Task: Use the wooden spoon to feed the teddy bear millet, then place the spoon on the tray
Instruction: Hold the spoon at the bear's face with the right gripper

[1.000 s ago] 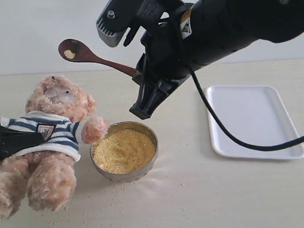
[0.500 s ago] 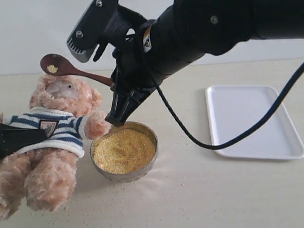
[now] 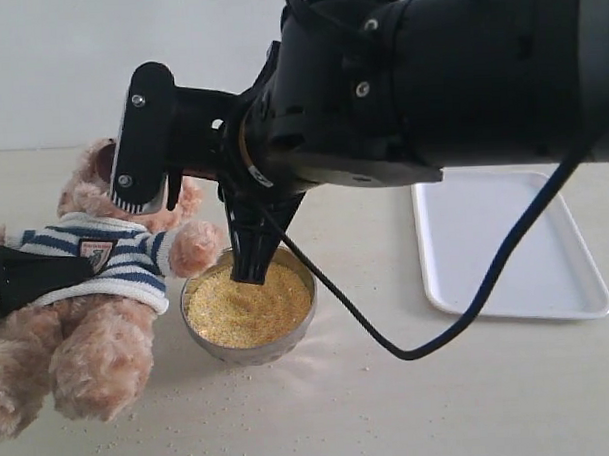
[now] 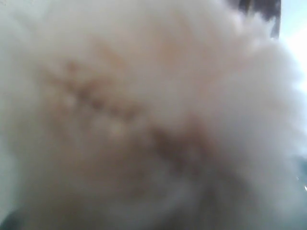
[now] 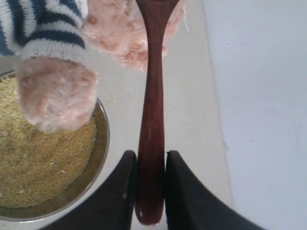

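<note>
The teddy bear (image 3: 97,295) leans back at the left, with its head half hidden behind my right arm. My right gripper (image 3: 251,252) hangs over the far rim of the metal bowl (image 3: 300,333), which is heaped with millet (image 3: 249,305). In the right wrist view the gripper (image 5: 151,187) is shut on the end of the wooden spoon's handle (image 5: 152,96). The spoon's bowl runs out of view at the bear's face (image 5: 124,33). A bear paw (image 5: 55,96) overhangs the millet (image 5: 38,163). My left gripper (image 3: 26,280) clamps the bear's striped torso, and blurred fur (image 4: 144,110) fills its wrist view. The tray (image 3: 510,241) lies at the right.
Spilled grains (image 3: 242,430) speckle the table in front of the bowl and the bear. The right arm's black cable (image 3: 409,352) loops low between bowl and tray. A pale wall (image 3: 59,66) rises behind the table.
My right arm has swung left and down, carrying the spoon's bowl from above the bear to its face. The arm now hides the spoon in the exterior view. The bear and left gripper stayed put.
</note>
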Tool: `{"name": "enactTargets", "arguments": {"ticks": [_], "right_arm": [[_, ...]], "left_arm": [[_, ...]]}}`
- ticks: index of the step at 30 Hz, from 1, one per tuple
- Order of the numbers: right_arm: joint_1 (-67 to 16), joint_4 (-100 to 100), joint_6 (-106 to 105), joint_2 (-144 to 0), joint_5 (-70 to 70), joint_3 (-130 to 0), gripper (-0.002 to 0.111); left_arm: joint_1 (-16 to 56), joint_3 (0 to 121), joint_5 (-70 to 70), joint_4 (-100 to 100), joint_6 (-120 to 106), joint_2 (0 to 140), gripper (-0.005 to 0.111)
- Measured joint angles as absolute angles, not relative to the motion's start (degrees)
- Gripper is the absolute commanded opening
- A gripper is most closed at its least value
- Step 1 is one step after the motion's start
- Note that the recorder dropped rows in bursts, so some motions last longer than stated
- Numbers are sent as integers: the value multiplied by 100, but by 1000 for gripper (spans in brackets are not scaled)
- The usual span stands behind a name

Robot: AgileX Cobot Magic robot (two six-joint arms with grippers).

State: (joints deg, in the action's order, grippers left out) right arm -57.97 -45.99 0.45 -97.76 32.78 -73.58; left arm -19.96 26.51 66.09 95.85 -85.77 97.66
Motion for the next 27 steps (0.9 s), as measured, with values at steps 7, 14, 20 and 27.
{"name": "enactTargets", "arguments": {"ticks": [7, 14, 20, 27], "right_arm": [[-6059, -5407, 459, -9798, 3364, -7358, 0], [-6171, -5692, 553, -9855, 3938, -7358, 0], [-6171, -5828, 888, -9859, 3898, -7358, 0], [-6183, -5902, 1168, -9931, 3830, -7358, 0]], "left_arm": [[-1996, 2651, 6609, 9585, -8609, 9766, 5], [-1996, 2651, 6609, 9585, -8619, 9766, 5], [-1996, 2651, 6609, 9585, -8619, 9766, 5], [-1996, 2651, 6609, 9585, -8619, 9766, 5]]}}
